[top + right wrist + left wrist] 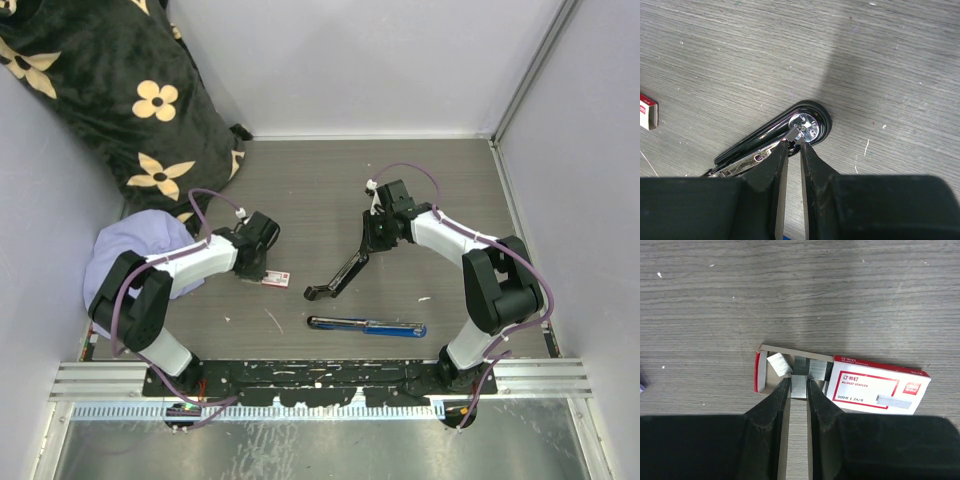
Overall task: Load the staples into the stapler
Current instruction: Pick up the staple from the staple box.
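Grey table (450, 200) bears staples (875, 385) box labelled "STAPLES", "24/6", red-bordered.

Stapler (765, 140) end behind right jaws

Staple box (880, 365), left wrist view, white lid. Red-framed label (867, 386): "订书钉" in red, with a finer line beneath ending in "STAPLES" after what appears to be "No.0027". Lower left of the label: "500枚 | 24/6". Same three characters repeated small along the lid's upper edge. Red logo patch (912, 388) at right, lettering too small to read. In the overhead and right wrist views, print on the box illegible.
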### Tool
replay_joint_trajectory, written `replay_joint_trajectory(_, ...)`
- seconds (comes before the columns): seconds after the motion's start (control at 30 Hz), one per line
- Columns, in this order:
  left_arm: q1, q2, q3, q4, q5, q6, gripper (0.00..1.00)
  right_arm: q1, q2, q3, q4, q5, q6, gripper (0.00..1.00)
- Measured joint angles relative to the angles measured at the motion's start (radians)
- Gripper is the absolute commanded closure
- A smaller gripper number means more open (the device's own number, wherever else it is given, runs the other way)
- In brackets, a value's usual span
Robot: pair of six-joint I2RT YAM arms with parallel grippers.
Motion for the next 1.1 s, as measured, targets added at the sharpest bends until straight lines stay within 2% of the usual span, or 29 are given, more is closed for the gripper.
replay_joint_trajectory(0.37, 0.0, -0.091, 0.078, -0.064, 0.001, 0.01, 0.85, 0.0, 0.0, 0.0, 0.0, 0.0, 0.0, 0.8)
replay_joint_trajectory(0.67, -0.025, -0.097, 0.139, -0.115, 0.027, 0.012, 0.85, 0.0, 0.0, 0.0, 0.001, -0.001, 0.0, 0.8)
replay_joint_trajectory(0.87, -0.087, -0.097, 0.2, -0.135, 0.037, 0.008, 0.85, 0.0, 0.0, 0.0, 0.0, -0.001, 0.0, 0.8)
replay_joint_trajectory(1.1, -0.232, -0.013, 0.344, -0.141, 0.045, 0.001, 0.86, 0.0, 0.0, -0.001, 0.0, -0.001, 0.0, 0.8)
